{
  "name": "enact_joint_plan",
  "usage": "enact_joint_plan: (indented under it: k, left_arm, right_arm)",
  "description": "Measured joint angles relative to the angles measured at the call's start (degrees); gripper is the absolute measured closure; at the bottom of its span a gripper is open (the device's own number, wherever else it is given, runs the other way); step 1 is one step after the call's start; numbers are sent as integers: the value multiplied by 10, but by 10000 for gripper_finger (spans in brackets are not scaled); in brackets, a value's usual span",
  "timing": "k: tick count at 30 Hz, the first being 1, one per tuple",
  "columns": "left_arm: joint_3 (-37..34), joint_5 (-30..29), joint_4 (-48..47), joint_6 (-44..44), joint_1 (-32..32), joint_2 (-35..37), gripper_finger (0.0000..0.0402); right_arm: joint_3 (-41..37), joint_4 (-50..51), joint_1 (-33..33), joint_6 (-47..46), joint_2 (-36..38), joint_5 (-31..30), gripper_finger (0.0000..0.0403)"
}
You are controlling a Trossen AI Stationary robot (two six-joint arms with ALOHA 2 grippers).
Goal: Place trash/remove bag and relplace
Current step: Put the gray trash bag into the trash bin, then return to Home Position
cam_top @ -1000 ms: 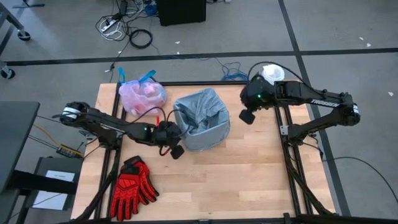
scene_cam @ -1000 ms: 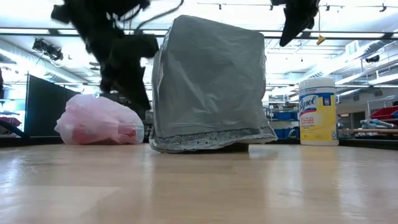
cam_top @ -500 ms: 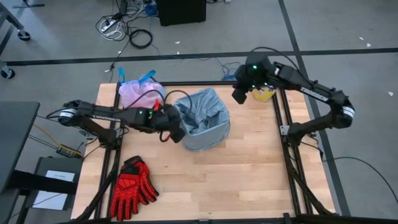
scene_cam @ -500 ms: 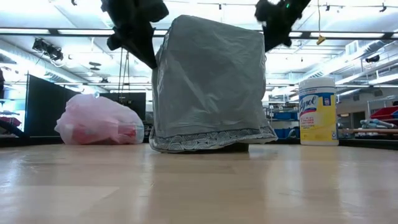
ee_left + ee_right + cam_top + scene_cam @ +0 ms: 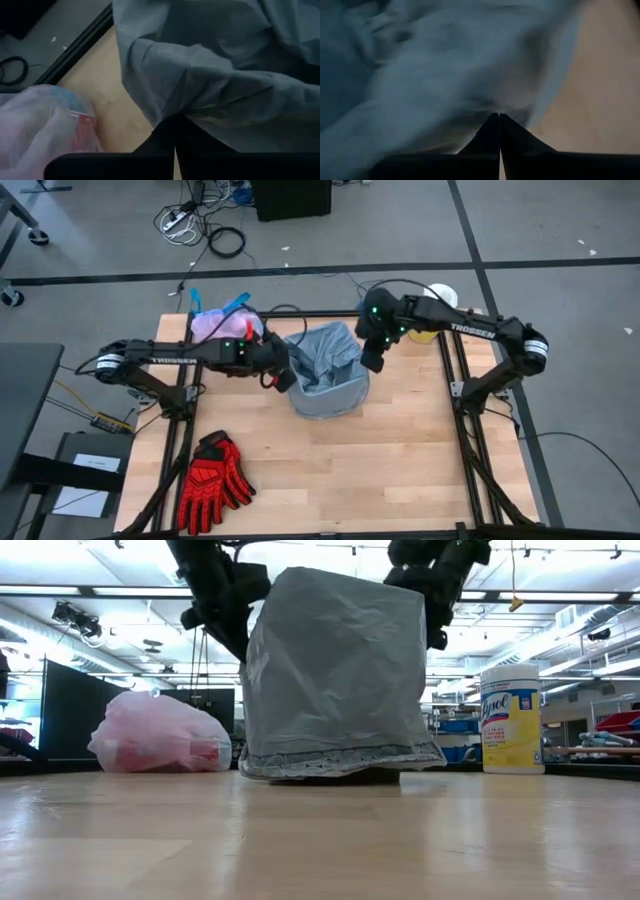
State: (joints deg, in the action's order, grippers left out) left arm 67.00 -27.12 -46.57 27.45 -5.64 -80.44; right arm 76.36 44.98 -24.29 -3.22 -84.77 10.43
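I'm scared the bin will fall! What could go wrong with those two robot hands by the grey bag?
1. Both shut hands, left hand and right hand, sit at opposite sides of the grey-blue plastic liner; uneven pushing might tip the bin.
2. The thin liner could tear or slip off the rim.
3. The left arm reaches past the tied pink plastic bag and may nudge it.
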Motion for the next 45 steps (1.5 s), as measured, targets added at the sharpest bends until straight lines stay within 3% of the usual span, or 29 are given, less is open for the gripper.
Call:
enact_joint_plan:
  k: [15, 19, 22, 29, 35, 45]
  left_arm:
    - [-1, 23, 66, -104, -46, 0, 390]
    - [-1, 48, 66, -90, -44, 0, 390]
    - [-1, 76, 65, -75, -31, 0, 390]
    - [-1, 86, 58, -43, 6, -1, 390]
    - [-1, 56, 13, -2, 17, 0, 390]
    - [-1, 36, 4, -17, 15, 38, 390]
  right_arm:
    - [0, 16, 158, -56, 33, 14, 403]
    - [0, 34, 182, -62, 33, -28, 403]
    - [0, 56, 175, -58, 36, -65, 403]
    - [0, 81, 155, -47, 36, -60, 403]
    - [0, 92, 153, -56, 59, -63, 403]
    - [0, 104, 131, -71, 131, -63, 403]
